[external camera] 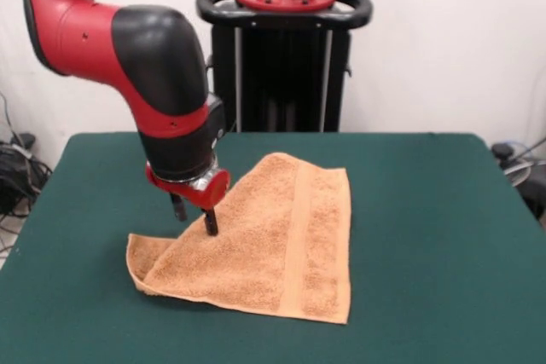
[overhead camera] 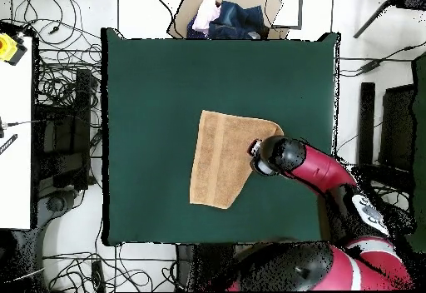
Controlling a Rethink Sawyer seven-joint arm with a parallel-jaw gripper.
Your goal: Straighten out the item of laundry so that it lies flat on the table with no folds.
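Note:
The item of laundry (external camera: 273, 249) is an orange-tan towel lying on the green table (external camera: 426, 210), a little left of centre. Its left part is folded over itself, so it forms a rough triangle with a curled lip at the lower left corner (external camera: 141, 266). A flat woven band runs along its right side. My gripper (external camera: 194, 215) points down at the towel's upper left edge. It is open: one finger is over bare cloth, the other is at the towel's folded edge. From overhead, the towel (overhead camera: 218, 158) lies mid-table and my wrist (overhead camera: 270, 155) covers its right corner.
In the overhead view, a cardboard box of clothes (overhead camera: 225, 15) sits past the table's top edge. A white bench (overhead camera: 17, 131) stands to the left. Cables lie on the floor around the table (overhead camera: 150, 90).

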